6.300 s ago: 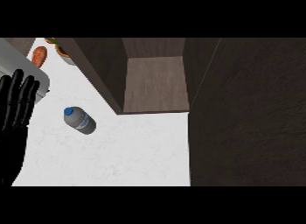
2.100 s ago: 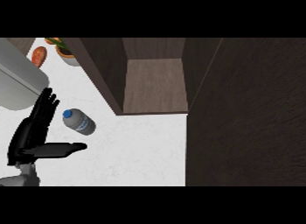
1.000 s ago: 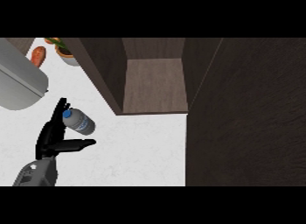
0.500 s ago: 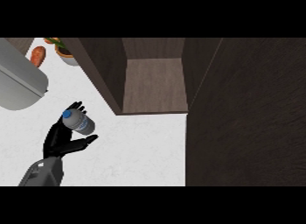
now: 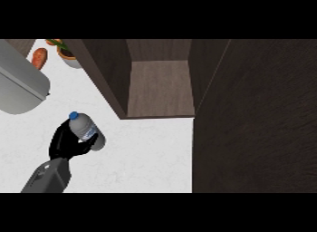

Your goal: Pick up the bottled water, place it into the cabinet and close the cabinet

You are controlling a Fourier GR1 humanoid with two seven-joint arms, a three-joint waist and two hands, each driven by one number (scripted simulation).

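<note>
Left black robot hand [image 5: 66, 144] clasped round clear blue-capped water bottle [image 5: 85, 130] over white worktop [image 5: 141, 154], near open dark wooden cabinet [image 5: 158, 86].

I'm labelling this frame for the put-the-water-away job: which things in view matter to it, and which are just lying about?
Part of the job:
- bottled water, on the white counter
- left hand, fingers curled round the bottle
- cabinet, open, inside bare
- cabinet door, swung open

Just lying about:
- carrot
- potted plant
- large grey object at far left
</note>
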